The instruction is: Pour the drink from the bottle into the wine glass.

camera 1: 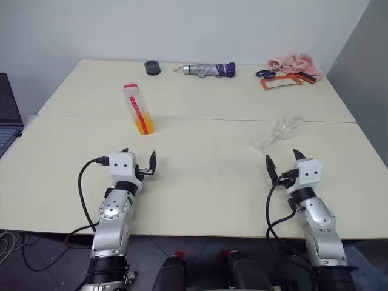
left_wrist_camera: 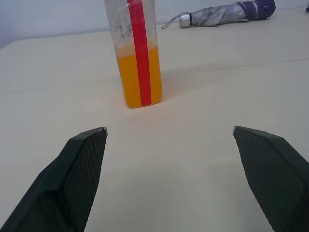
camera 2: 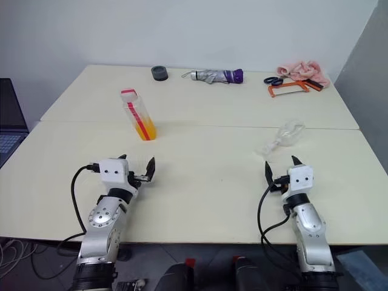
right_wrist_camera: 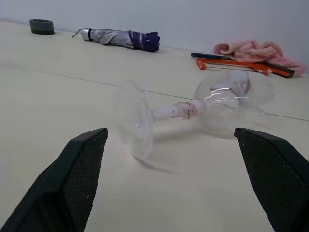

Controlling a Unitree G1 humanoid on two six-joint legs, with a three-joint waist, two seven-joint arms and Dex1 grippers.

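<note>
Right wrist view, wine glass sideways, foot nearest

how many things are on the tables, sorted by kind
drink containers: 2, the bottle standing, the wine glass on its side
cutting tools: 2, scissors, orange hacksaw
umbrella: 1
dark tape roll: 1
pink cloth: 1
laptop at the left edge: 1
total: 8
</note>
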